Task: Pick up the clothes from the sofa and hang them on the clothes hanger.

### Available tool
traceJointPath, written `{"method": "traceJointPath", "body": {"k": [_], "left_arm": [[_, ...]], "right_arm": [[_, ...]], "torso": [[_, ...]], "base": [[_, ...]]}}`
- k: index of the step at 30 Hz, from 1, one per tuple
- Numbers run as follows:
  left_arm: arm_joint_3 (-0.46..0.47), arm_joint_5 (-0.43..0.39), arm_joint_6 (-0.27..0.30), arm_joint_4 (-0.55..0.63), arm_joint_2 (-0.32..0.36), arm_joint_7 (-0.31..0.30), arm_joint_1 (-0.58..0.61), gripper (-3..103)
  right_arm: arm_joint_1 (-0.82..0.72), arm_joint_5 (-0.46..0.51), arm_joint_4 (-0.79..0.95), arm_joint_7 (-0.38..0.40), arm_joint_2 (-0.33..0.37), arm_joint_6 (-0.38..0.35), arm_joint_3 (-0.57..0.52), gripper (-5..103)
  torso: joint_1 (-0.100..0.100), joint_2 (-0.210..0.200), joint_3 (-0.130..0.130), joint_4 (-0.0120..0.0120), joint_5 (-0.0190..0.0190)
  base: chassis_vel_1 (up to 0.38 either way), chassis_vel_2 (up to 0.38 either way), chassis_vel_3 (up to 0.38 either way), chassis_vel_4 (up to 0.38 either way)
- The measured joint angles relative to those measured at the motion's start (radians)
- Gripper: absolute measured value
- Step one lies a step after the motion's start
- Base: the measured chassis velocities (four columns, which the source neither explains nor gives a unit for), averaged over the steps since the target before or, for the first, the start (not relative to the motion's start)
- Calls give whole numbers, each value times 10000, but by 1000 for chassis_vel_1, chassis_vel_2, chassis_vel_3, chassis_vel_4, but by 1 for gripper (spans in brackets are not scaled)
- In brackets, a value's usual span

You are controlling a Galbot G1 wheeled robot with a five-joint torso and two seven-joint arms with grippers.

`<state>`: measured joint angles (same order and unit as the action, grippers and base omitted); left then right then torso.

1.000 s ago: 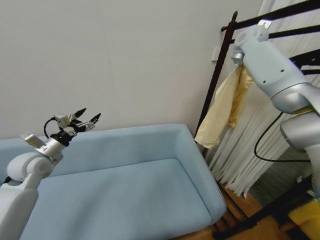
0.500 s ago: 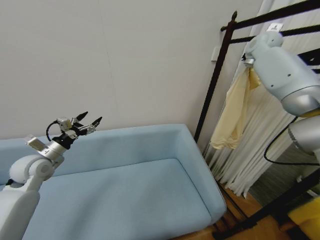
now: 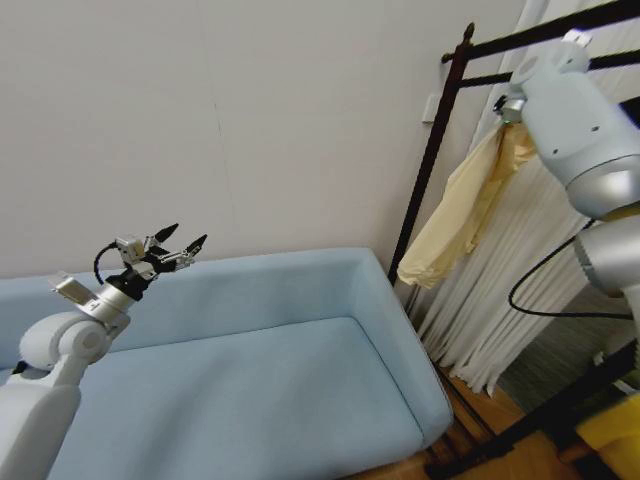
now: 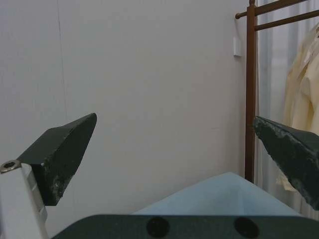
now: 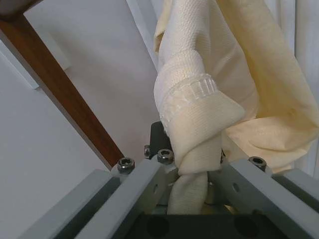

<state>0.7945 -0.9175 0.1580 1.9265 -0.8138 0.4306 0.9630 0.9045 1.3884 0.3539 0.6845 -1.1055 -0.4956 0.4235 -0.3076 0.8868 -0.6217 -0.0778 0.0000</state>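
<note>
At lower left the left pincer (image 3: 180, 242) hangs idle over the sofa (image 3: 250, 390), its jaws spread wide in its wrist view, while at upper right the right pincer (image 5: 192, 185) lifts the cream garment (image 3: 460, 215) beside the clothes rack (image 3: 430, 160), probably for draping, and its wrist view shows it clamped on bunched cloth.

Pale wall (image 3: 250, 120), white curtain (image 3: 515, 300) (pleated), wooden floor (image 3: 485, 405)

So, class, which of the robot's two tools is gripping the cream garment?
The right tool, raised beside the dark rack, is shut on the cream garment. The left tool is open and empty above the sofa.
</note>
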Motion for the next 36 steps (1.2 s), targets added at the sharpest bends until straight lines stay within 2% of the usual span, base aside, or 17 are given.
{"method": "traceJointPath", "body": {"k": [10,21,25,27,36], "left_arm": [[9,21,-91,-71,-49,140,-7,100],[3,25,-116,-74,-66,303,15,100],[0,40,-122,-86,-107,359,24,100],[1,42,-122,-87,-112,374,26,100],[29,51,-122,11,-136,411,81,100]], "right_arm": [[118,53,-360,188,-67,-37,-518,2],[41,68,-319,352,45,-92,-625,2],[124,-397,-481,-113,37,-10,-378,2],[176,-426,-542,-111,7,-9,-404,2],[82,-76,-449,395,66,-103,-789,2]], "torso": [[0,1,0,-1,0],[0,1,0,-1,0],[0,1,-1,0,3],[0,1,-1,-1,3],[0,2,0,-1,0]], "base": [[0,0,0,0],[0,0,0,0],[0,0,0,0],[0,0,0,0],[0,0,0,0]]}}
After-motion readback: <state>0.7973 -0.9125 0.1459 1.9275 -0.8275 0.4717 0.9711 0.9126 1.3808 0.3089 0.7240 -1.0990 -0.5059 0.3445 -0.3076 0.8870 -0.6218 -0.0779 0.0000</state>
